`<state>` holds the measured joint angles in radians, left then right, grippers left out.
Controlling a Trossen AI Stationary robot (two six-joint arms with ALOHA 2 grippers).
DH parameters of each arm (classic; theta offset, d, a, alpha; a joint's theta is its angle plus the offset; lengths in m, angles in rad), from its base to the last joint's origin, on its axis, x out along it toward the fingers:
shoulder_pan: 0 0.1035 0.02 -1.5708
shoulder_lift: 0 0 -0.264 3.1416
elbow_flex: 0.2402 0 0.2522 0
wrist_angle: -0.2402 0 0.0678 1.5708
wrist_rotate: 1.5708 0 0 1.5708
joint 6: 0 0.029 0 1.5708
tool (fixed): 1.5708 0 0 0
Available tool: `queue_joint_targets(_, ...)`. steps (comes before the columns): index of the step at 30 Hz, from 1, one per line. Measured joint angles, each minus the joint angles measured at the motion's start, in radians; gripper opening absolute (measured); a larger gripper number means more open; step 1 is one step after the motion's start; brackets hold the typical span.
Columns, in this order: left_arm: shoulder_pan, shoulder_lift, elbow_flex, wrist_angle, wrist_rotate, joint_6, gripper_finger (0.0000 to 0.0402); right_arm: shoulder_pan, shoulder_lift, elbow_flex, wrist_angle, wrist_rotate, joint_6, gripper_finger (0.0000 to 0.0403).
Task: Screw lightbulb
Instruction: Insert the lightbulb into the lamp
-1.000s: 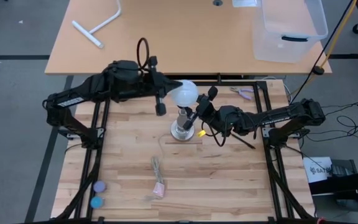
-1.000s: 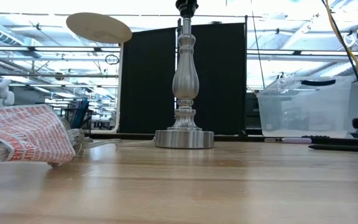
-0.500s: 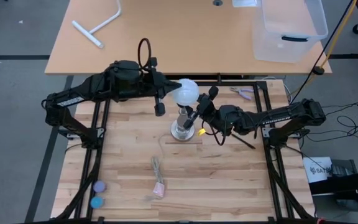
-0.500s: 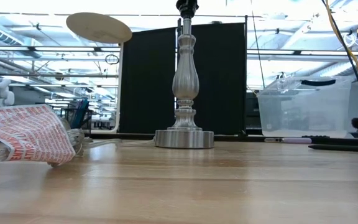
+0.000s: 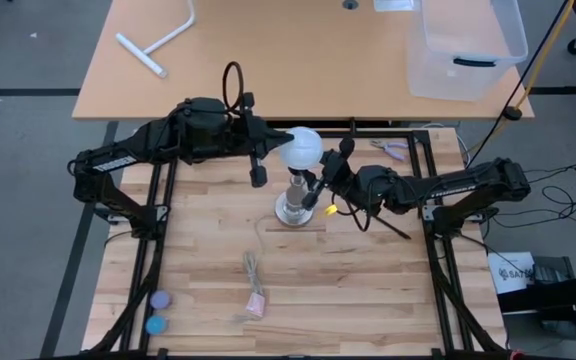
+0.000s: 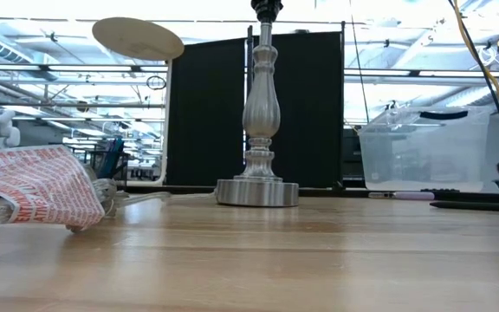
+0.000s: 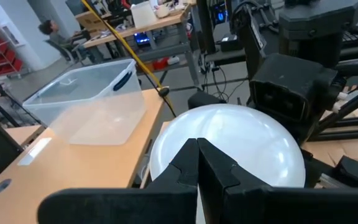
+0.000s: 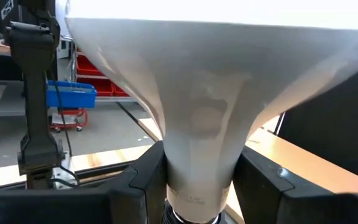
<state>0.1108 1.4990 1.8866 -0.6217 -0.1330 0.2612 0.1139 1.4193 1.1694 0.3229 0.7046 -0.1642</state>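
The white lightbulb [image 5: 301, 150] stands upright over the black top [image 6: 267, 9] of the silvery lamp post [image 6: 262, 113], whose round base [image 5: 293, 210] rests on the wooden table. My right gripper [image 5: 315, 188] reaches in from the table's right and is shut on the bulb below the globe. Coming from the table's left, my left gripper [image 5: 278, 141] is shut, its tips at the globe [image 7: 241, 143]. The joint between the bulb's base and the post's top is hidden. My left gripper lays its shut fingertips [image 7: 199, 163] against the left side of the globe [image 7: 185, 134], coming nearly level from the table's left. My right gripper pinches the bulb's tapering neck [image 8: 197, 155] between its two fingers [image 8: 145, 177], level from the table's right. The bulb stays upright, globe up, above the post.
A thin cord [image 5: 253, 268] and a pink tag [image 5: 256, 305] lie near the front. Two small discs [image 5: 156, 312] sit at the front left, pliers [image 5: 393, 150] at the far right. A red-and-white bag [image 6: 33, 186] lies left. A clear bin [image 5: 463, 45] stands on the far table.
The bulb and the post's top have leaned a little toward the table's right, while the post's base has stayed where it was. My right gripper has gone with them, still shut on the neck.
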Motion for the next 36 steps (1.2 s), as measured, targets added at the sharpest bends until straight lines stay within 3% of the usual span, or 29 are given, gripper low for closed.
queue_joint_targets(7,0.0,-0.001,0.0,0.009,-0.001,-0.017,0.0,-0.004,0.005,0.078,-0.13,-0.02,0.014,0.0143)
queue_joint_targets(27,0.0,-0.078,-0.002,0.029,-0.013,-0.026,0.0,-0.046,-0.015,0.084,-0.133,-0.148,0.058,0.0143)
queue_joint_targets(30,0.001,-0.086,-0.002,0.028,-0.013,-0.025,0.0,-0.073,-0.016,0.084,-0.139,-0.212,0.091,0.0142)
queue_joint_targets(36,0.0,-0.099,-0.002,0.024,-0.011,-0.024,0.0,-0.104,-0.015,0.141,-0.241,-0.248,0.119,0.0142)
